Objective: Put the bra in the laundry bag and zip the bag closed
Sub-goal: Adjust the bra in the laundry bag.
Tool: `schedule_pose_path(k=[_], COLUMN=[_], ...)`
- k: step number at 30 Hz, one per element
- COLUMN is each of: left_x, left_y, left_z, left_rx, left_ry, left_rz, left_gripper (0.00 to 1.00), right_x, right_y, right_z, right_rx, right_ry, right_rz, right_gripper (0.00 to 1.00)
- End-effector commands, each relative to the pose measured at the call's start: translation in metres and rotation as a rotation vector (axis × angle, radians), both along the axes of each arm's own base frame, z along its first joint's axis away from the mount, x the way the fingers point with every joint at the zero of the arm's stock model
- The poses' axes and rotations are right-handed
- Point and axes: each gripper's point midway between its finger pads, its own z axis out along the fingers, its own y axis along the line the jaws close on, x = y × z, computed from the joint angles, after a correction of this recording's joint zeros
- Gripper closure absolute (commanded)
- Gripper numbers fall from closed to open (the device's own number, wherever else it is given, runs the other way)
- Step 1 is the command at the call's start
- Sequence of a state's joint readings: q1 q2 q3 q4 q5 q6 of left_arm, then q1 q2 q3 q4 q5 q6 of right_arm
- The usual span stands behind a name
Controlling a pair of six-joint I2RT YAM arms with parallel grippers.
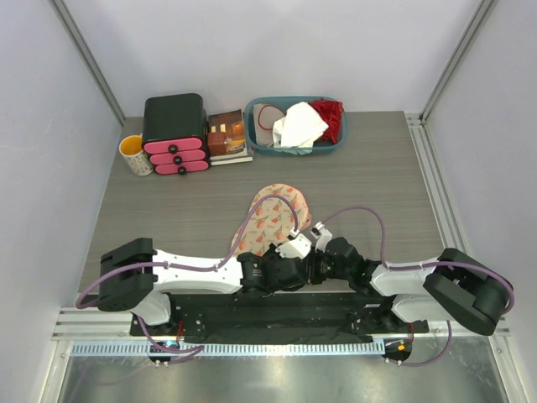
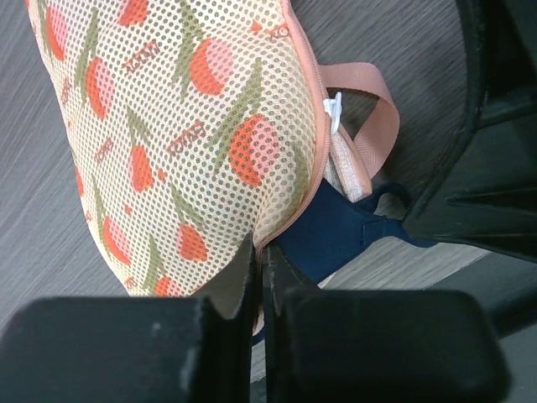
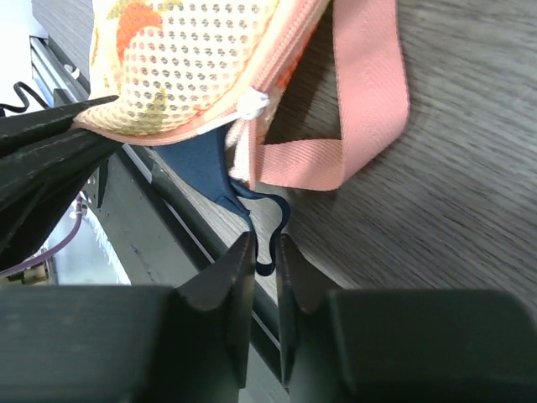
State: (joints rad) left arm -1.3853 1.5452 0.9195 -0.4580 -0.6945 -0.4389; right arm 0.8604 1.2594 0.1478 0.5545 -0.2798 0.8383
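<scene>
Bra [image 2: 336, 239] fabric, dark navy, sticks out from under the near end of the laundry bag [image 2: 185, 126], between the mesh lid and the half below it; the rest of the bra is hidden inside. A thin navy strap curls out of that same gap.

The laundry bag lies flat on the table [image 1: 377, 168], a peanut-shaped mesh pouch printed with reddish flowers. Its pink zipper trim gapes at the near end, and the white zipper pull [image 2: 333, 111] sits on the trim just above the exposed navy fabric. A salmon-pink webbing loop [image 2: 373, 109] hangs off the bag beside the pull.

The left gripper [image 2: 260, 252] meets the bag at its near rim. Its jaws are pressed together, with the edge of the mesh pinched between the tips right next to the navy fabric.

The right gripper [image 3: 264, 248] sits just off the same end of the bag, beside the webbing loop. Its jaws are drawn nearly together, and the curled end of the bra strap runs down between the tips.

Well beyond the bag's far end stand a teal basket [image 1: 336, 144] holding a white cloth [image 1: 298, 126] and a red garment [image 1: 330, 116], a stack of books [image 1: 226, 136], a black drawer unit [image 1: 174, 134] with pink drawers, and a yellow-rimmed cup [image 1: 134, 154].
</scene>
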Motion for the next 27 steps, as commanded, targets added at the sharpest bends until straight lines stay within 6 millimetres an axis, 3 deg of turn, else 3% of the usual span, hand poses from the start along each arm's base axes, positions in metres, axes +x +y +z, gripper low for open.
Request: schedule_pose_path(k=[1, 2, 3, 8, 13, 18, 21, 23, 27], left_x=[0.005, 0.005, 0.004, 0.002, -0.005, -0.012, -0.016, -0.019, -0.022], left_y=[-0.008, -0.008, -0.008, -0.011, -0.017, -0.021, -0.025, -0.027, -0.030], left_z=[0.016, 0.017, 0.018, 0.024, 0.036, 0.049, 0.054, 0.056, 0.052], left_rx=[-0.053, -0.057, -0.064, -0.092, -0.186, -0.245, -0.271, -0.285, -0.279], left_ry=[-0.034, -0.035, -0.034, -0.019, 0.013, 0.039, 0.053, 0.066, 0.086], left_rz=[0.016, 0.016, 0.015, 0.005, -0.024, -0.053, -0.077, -0.095, -0.114], left_gripper=[1.00, 1.00, 1.00, 1.00, 1.00, 1.00, 1.00, 1.00, 1.00], right_x=[0.008, 0.008, 0.009, 0.004, 0.021, 0.045, 0.059, 0.067, 0.062], right_y=[0.013, 0.013, 0.015, 0.026, 0.027, 0.030, 0.033, 0.030, 0.044], right_z=[0.019, 0.019, 0.022, 0.046, 0.064, 0.069, 0.065, 0.051, 0.058], right_rx=[0.067, 0.072, 0.089, 0.181, 0.206, 0.179, 0.171, 0.125, 0.191], right_ry=[-0.066, -0.058, -0.063, -0.071, -0.163, -0.258, -0.284, -0.308, -0.301], right_rz=[0.010, 0.004, 0.005, 0.020, -0.049, -0.121, -0.177, -0.225, -0.199], right_gripper=[0.85, 0.88, 0.98, 0.99, 0.99, 0.99, 0.99, 0.99, 0.99])
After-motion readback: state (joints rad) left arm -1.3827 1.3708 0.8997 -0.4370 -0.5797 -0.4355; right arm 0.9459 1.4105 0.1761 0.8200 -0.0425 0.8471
